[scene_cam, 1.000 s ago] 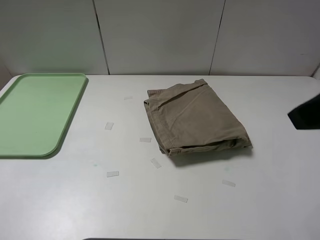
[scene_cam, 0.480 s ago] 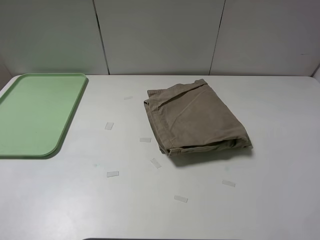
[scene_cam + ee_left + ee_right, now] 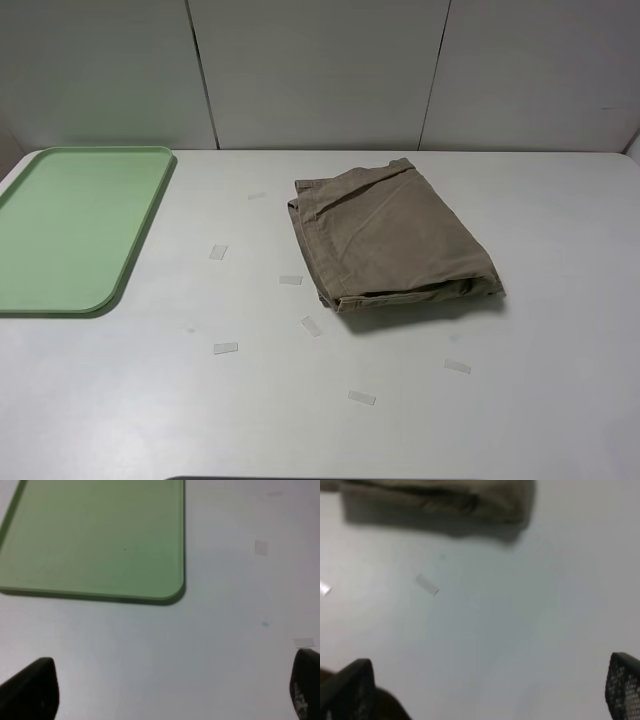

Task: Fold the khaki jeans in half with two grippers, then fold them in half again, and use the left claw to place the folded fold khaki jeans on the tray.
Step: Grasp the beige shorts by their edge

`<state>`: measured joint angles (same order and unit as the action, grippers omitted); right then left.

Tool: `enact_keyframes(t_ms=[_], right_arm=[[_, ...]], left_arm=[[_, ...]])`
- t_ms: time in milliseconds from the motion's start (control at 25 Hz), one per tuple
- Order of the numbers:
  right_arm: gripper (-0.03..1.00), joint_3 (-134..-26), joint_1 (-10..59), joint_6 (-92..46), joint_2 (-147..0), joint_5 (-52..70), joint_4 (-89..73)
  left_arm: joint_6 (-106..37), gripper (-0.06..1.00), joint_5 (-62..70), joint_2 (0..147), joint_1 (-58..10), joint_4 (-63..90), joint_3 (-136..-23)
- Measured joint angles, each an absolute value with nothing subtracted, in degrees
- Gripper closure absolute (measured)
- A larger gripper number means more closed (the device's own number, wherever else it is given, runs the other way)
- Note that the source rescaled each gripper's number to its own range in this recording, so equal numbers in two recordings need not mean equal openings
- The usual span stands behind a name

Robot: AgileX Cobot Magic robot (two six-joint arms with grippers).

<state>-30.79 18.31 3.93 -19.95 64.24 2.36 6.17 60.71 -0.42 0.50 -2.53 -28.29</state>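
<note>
The khaki jeans (image 3: 390, 238) lie folded into a compact rectangle on the white table, right of centre in the high view; neither arm shows there. Their near edge appears blurred in the right wrist view as the khaki jeans (image 3: 440, 497). The mint-green tray (image 3: 70, 225) rests at the table's left, with nothing on it, and its corner fills the left wrist view as the tray (image 3: 100, 540). My left gripper (image 3: 172, 690) hovers open over bare table short of the tray. My right gripper (image 3: 490, 690) is open over bare table, apart from the jeans.
Several small clear tape strips (image 3: 225, 348) are scattered on the white table (image 3: 560, 400) between the tray and the jeans and in front of them. A grey panelled wall (image 3: 320, 70) stands behind the table.
A dark arm end at the high view's right edge one second ago has withdrawn out of that view. The jeans and tray have not moved.
</note>
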Motion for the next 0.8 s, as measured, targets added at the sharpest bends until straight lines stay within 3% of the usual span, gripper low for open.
enact_keyframes(t_ms=[560, 800], right_arm=[[-0.03, -28.67, 5.66, 3.93, -1.26, 58.73, 1.66], [-0.03, -28.55, 2.46, 3.93, 0.29, 58.86, 1.55]], left_arm=[[6.17, 0.04, 60.71, -0.42, 0.50, -2.53, -28.29], [6.17, 0.04, 60.71, -0.42, 0.50, -2.53, -28.29]])
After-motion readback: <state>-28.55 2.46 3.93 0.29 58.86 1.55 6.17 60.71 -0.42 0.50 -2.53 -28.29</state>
